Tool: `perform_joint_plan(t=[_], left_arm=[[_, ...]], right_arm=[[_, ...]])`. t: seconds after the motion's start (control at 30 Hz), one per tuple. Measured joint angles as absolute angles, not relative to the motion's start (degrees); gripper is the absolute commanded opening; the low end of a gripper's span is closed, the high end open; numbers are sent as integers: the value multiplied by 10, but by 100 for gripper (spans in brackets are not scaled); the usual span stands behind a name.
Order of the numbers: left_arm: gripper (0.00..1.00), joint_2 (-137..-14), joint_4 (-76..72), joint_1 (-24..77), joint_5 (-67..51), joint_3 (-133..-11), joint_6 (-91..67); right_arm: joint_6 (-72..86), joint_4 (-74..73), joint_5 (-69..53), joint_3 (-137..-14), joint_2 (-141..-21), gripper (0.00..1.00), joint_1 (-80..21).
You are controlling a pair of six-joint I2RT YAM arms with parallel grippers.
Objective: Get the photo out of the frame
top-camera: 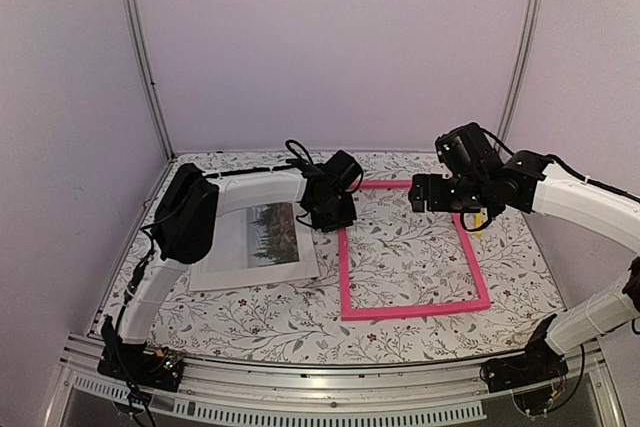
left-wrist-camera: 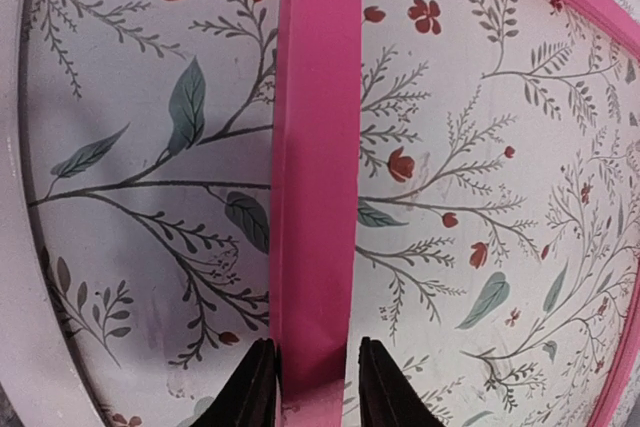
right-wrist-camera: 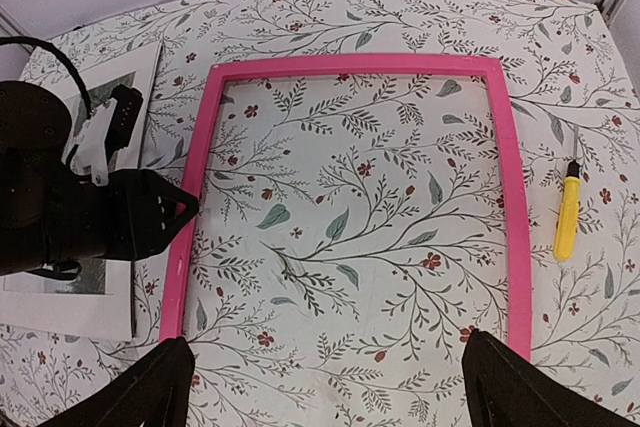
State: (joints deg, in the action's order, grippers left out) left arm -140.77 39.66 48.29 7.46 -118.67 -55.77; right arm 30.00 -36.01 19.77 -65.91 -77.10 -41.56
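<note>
The pink frame (top-camera: 415, 309) lies flat on the floral tablecloth, and the cloth shows through its opening. The photo (top-camera: 258, 247), white-margined with a tree print, lies flat on the cloth left of the frame, partly under my left arm. My left gripper (top-camera: 335, 219) is down at the frame's left bar near its far corner. In the left wrist view the pink bar (left-wrist-camera: 315, 147) runs between the fingertips (left-wrist-camera: 250, 392), with a thin gap on the right side. My right gripper (right-wrist-camera: 345, 392) is wide open and empty, high above the frame (right-wrist-camera: 350, 65).
A small yellow pen-like object (right-wrist-camera: 567, 212) lies on the cloth just right of the frame's right bar. White walls close the cell on the left, right and back. The photo's corner (right-wrist-camera: 70, 307) shows beneath my left arm in the right wrist view.
</note>
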Motion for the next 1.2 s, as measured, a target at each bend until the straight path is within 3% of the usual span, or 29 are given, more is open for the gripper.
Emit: perform_joint_plan(t=[0.2, 0.47, 0.7, 1.2], left_arm=[[42, -1408, 379, 483, 67, -1190, -558], [64, -1394, 349, 483, 68, -1171, -534], [79, -1252, 262, 475, 63, -996, -499], [82, -933, 86, 364, 0, -577, -474]], right_arm=[[300, -360, 193, -659, -771, 97, -416], [300, -359, 174, -659, -771, 97, -416], [309, -313, 114, -646, -771, 97, -416], [335, -199, -21, -653, -875, 97, -442]])
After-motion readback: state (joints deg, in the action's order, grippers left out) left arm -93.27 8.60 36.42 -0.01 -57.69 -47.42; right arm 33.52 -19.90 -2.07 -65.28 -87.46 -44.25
